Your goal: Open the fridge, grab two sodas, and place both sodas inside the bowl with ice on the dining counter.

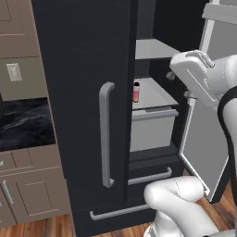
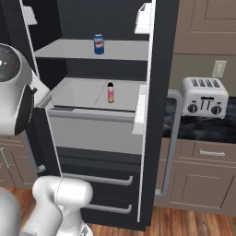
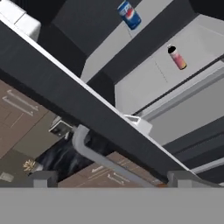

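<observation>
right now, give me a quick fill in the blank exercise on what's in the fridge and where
1. The blue can stands on the ____ shelf of the fridge.
2. The small bottle on the shelf below it has a ____ label.
3. On the counter to the right of the fridge sits a silver ____.
4. The robot's gripper holds ____.

Missing words: upper; pink; toaster; nothing

Fridge top beyond frame edge

1 fridge, 1 can, 1 bottle, 1 toaster.
</observation>
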